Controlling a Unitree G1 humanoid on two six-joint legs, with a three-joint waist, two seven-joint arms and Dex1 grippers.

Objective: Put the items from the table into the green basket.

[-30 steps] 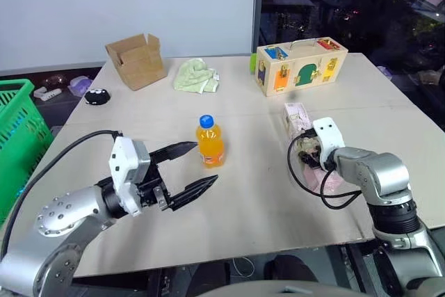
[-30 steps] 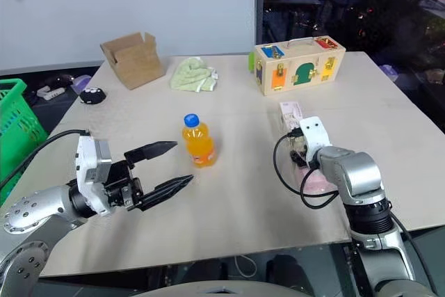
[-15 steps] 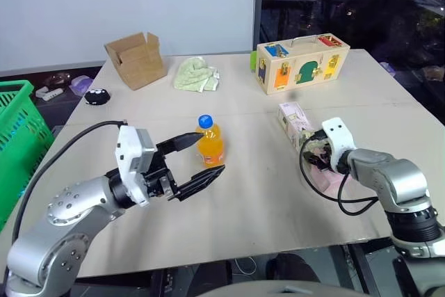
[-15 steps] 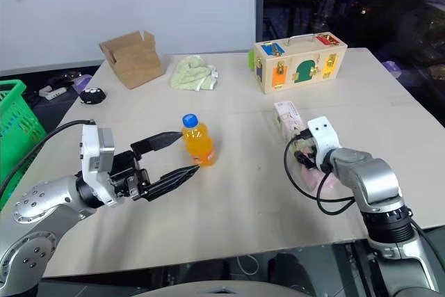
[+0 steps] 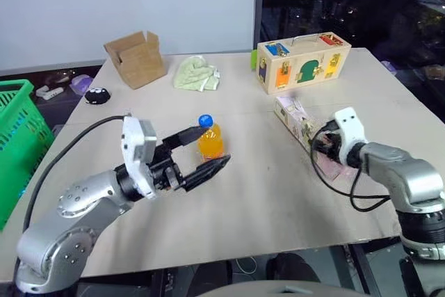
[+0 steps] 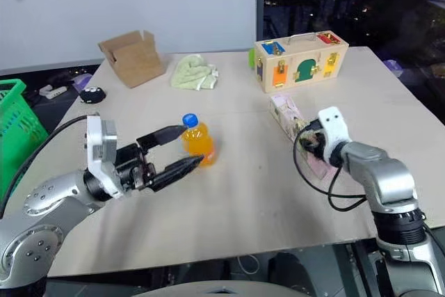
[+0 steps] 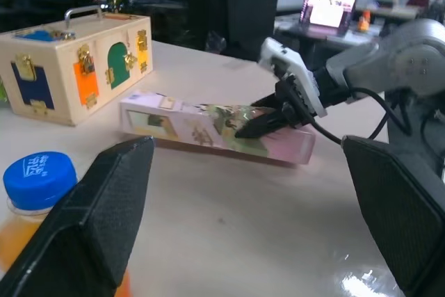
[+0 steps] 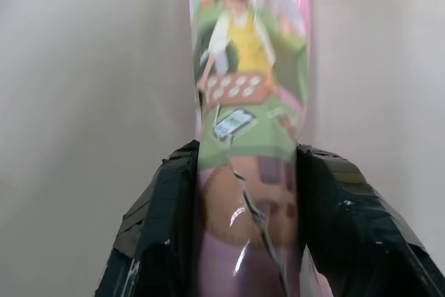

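Note:
A small orange bottle [image 5: 211, 144] with a blue cap [image 7: 35, 179] stands upright in the middle of the beige table [image 5: 264, 193]. My left gripper [image 5: 208, 147] is open, with the bottle outside the gap, beyond the left finger. A long pink carton [image 5: 292, 117] with cartoon pictures lies to the right. My right gripper [image 5: 324, 148] is shut on its near end, with a black finger [image 8: 163, 220] tight against each side. The green basket [image 5: 17, 137] stands off the table's left edge.
At the back of the table stand an open cardboard box [image 5: 135, 59], a crumpled pale green cloth [image 5: 196, 74] and a wooden box [image 5: 302, 64] with coloured doors and latches. A small black object [image 5: 97, 95] lies near the left edge.
My left gripper moved forward until its open fingers were near the bottle. The right gripper closed on the carton's near end and rose, swinging the carton a little.

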